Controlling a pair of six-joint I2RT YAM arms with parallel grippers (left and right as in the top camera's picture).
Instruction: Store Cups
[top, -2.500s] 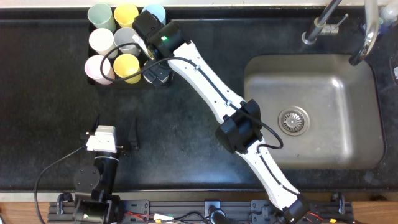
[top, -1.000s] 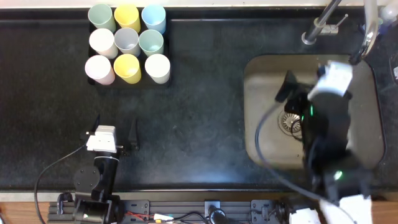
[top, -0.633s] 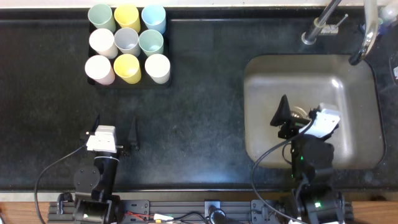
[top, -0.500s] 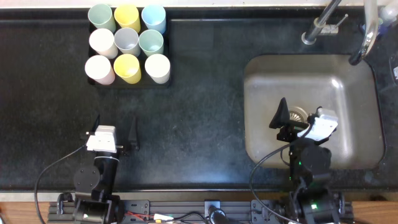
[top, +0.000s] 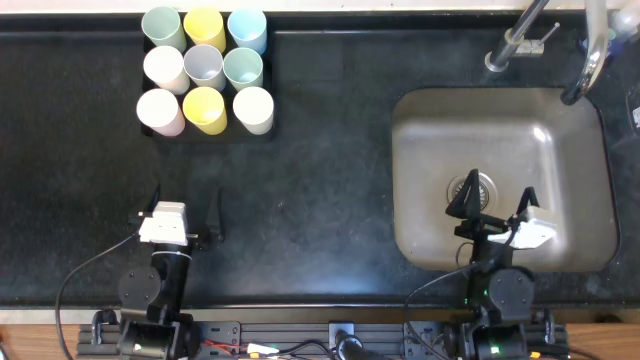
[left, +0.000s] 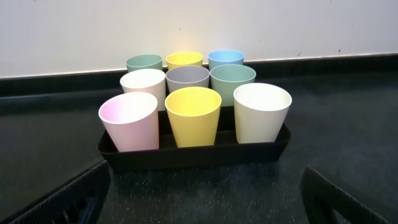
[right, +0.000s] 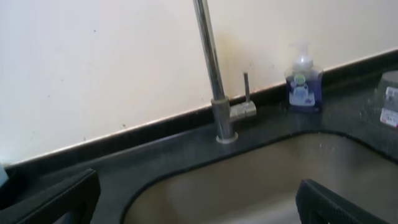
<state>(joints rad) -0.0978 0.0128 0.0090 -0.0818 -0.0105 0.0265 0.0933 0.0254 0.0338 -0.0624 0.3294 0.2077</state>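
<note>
A black tray (top: 212, 137) at the counter's far left holds several upright cups in pastel colours. The front row reads pink (left: 129, 121), yellow (left: 193, 115), white (left: 262, 112). From above, the white cup (top: 253, 108) fills the tray's near right corner. My left gripper (top: 186, 210) rests open near the counter's front edge, facing the tray (left: 186, 157) from a distance, its fingers (left: 62, 199) empty. My right gripper (top: 495, 200) is open and empty over the front of the sink (top: 560, 250), well above counter height by its base, and looks toward the faucet (right: 214, 81).
The steel sink basin (right: 249, 186) takes up the right side, with its drain (top: 478, 187) in the middle. The faucet (top: 520, 35) stands behind it. A soap dispenser (right: 303, 81) sits on the counter at the back right. Dark counter lies between tray and sink.
The right arm was stretched to the tray's near right corner; it has left the white cup there, swung back over the sink and folded back by its base. The left arm stayed still.
</note>
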